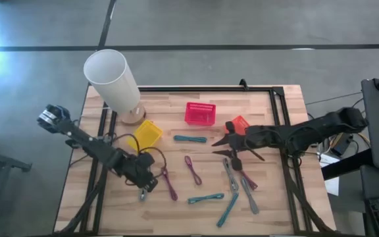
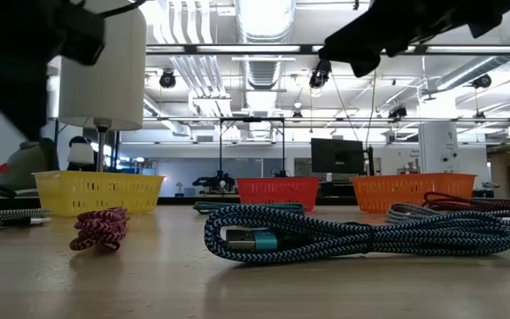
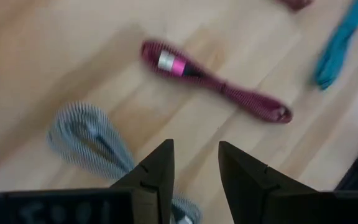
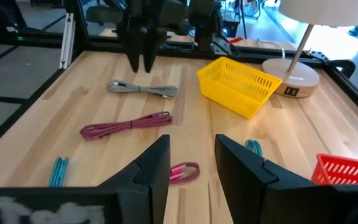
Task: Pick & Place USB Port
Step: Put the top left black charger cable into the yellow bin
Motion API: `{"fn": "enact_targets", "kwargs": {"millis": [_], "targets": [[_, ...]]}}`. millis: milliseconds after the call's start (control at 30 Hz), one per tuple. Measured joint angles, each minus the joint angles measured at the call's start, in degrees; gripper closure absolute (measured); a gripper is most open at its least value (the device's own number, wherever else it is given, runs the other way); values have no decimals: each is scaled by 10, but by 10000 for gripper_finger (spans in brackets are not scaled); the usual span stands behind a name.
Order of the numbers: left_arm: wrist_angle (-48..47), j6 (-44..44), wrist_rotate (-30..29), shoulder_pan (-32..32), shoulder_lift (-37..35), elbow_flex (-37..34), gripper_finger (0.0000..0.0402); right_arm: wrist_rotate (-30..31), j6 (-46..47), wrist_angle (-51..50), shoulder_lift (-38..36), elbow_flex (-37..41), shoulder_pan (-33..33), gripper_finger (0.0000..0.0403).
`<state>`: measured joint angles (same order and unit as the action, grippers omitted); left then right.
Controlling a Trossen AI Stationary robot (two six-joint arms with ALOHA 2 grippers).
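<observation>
Several coiled USB cables lie flat on the wooden table. My left gripper (image 1: 146, 186) (image 3: 195, 167) hovers open, pointing down, over a grey striped cable (image 3: 91, 142) (image 1: 143, 193) near the table's near-left part. One end of that cable runs under the fingers. A magenta cable (image 3: 216, 84) (image 1: 168, 183) lies just beyond it. My right gripper (image 1: 221, 146) (image 4: 191, 160) is open and raised above the table's middle-right, with a small magenta cable (image 4: 185, 171) (image 1: 193, 169) below it. A teal cable (image 2: 326, 235) lies nearest in the low view.
A yellow basket (image 1: 147, 133), a red basket (image 1: 200, 113) and an orange basket (image 1: 240, 124) stand toward the far side. A white lamp (image 1: 114, 82) stands at the far left. More teal (image 1: 206, 197) and grey (image 1: 231, 174) cables lie near the right middle.
</observation>
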<state>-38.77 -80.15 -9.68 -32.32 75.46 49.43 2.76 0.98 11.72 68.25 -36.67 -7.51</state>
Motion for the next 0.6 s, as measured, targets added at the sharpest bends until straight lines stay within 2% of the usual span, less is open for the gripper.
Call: {"fn": "enact_targets", "kwargs": {"millis": [333, 600], "targets": [[-31, -112, 24, -29, 78, -1, 284, -1, -6, 0, 33, -25, 0, 287], [-37, -136, 46, -28, 133, -1, 284, -1, -23, 5, 33, -25, 0, 280]]}}
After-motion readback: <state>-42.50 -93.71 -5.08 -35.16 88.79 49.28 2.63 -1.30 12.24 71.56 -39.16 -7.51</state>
